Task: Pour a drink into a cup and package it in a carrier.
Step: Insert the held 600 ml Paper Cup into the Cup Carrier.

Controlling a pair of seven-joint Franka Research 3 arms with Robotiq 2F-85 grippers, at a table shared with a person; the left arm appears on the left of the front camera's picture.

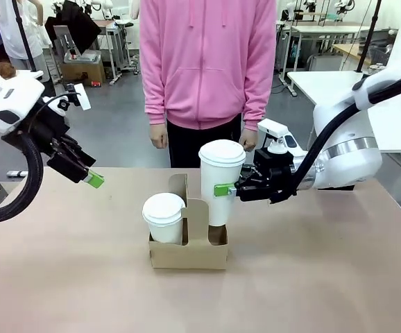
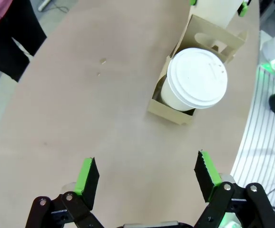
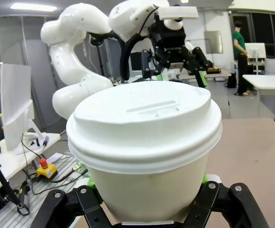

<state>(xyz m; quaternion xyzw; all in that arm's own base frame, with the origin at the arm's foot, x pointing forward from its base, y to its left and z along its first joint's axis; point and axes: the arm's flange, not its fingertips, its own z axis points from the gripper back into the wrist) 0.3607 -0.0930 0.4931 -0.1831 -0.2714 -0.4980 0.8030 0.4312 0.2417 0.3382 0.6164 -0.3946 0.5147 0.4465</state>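
Note:
My right gripper [image 1: 223,189] is shut on the tall white cup [image 1: 221,170], which wears a white lid and stands upright. Its base is just above the right hole of the brown cardboard carrier [image 1: 186,254] at mid table. In the right wrist view the cup [image 3: 147,142] sits between my right gripper's [image 3: 147,202] fingers. My left gripper [image 1: 89,175] hangs open and empty above the table's left side. Seen from the left wrist, the left gripper [image 2: 147,178] looks down at the carrier [image 2: 213,35]. The press jug with the drink is out of view.
A shorter lidded white cup [image 1: 164,216] fills the carrier's left hole, also seen from above [image 2: 197,78]. A person in a pink hoodie [image 1: 207,62] stands at the far edge, hands at their sides. Bare tabletop [image 1: 82,277] lies around the carrier.

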